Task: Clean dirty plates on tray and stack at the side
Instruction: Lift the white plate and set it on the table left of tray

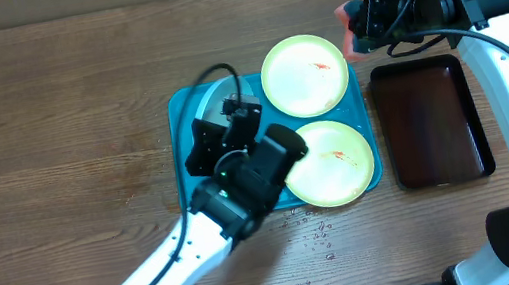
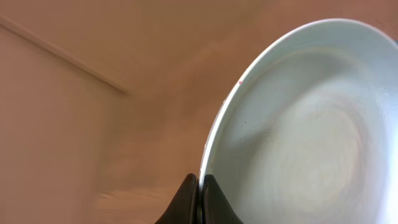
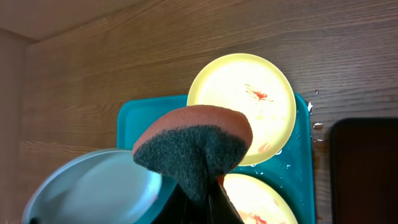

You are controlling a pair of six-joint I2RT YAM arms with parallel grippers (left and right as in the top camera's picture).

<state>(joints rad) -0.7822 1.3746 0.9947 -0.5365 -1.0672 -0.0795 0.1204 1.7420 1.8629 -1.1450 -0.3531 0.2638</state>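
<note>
The teal tray (image 1: 182,113) holds two pale yellow-green plates with red smears, one at the back (image 1: 304,75) and one at the front (image 1: 331,161). My left gripper (image 2: 200,198) is shut on the rim of the pale blue-white plate (image 2: 298,124), tilted up over the tray's left part; it also shows in the overhead view (image 1: 213,103) and the right wrist view (image 3: 93,190). My right gripper (image 3: 199,193) is shut on an orange sponge with a dark scouring face (image 3: 193,146), held high beyond the tray's far right corner (image 1: 351,32).
A dark brown-black tray (image 1: 430,121) lies right of the teal tray. Water droplets (image 1: 314,235) spot the wooden table in front of the teal tray. Bare wood stretches to the left.
</note>
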